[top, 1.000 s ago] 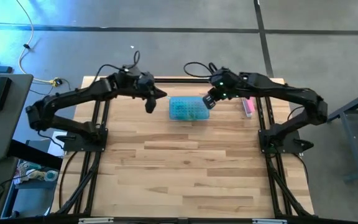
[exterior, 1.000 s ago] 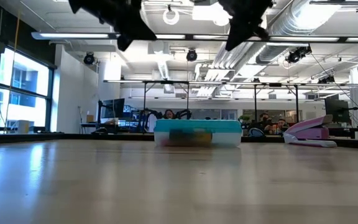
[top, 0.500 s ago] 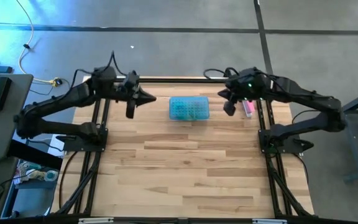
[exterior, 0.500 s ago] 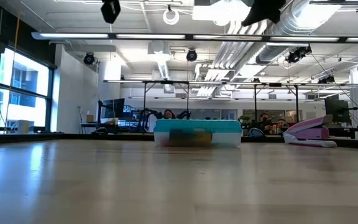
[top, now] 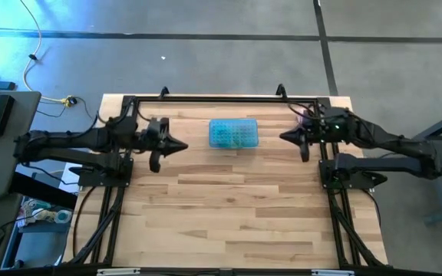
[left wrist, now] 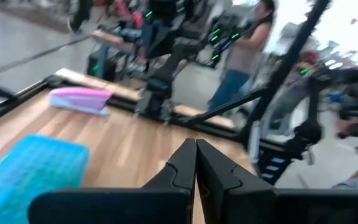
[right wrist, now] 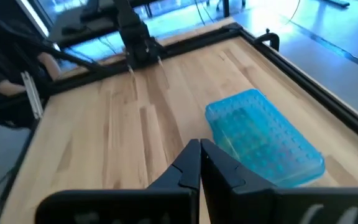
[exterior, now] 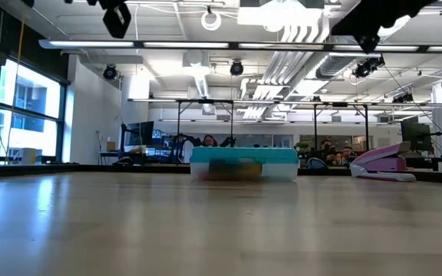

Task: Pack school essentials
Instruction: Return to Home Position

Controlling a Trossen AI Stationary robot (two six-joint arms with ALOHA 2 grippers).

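The school things [exterior: 239, 170] show only as a yellow and dark smudge through the clear wall of the plastic box [top: 233, 133], and you cannot tell one from another. The box has its blue lid on. It sits flat on the wooden table [top: 229, 207], near the far edge and about in the middle from side to side. Nothing touches it. A pink stapler [exterior: 382, 162] lies on the table to the right of the box, well apart from it (it looks like a stapler from the side, with its top part tilted up). The left gripper [top: 179, 145] hangs over the table's left side with its tip toward the box, and its two fingers [left wrist: 185, 163] are pressed together with nothing between them. The right gripper [top: 285, 137] hangs over the right side and also aims its tip at the box. Its fingers [right wrist: 190, 160] are pressed together too, holding nothing. Both grippers are up off the table and away from the box.
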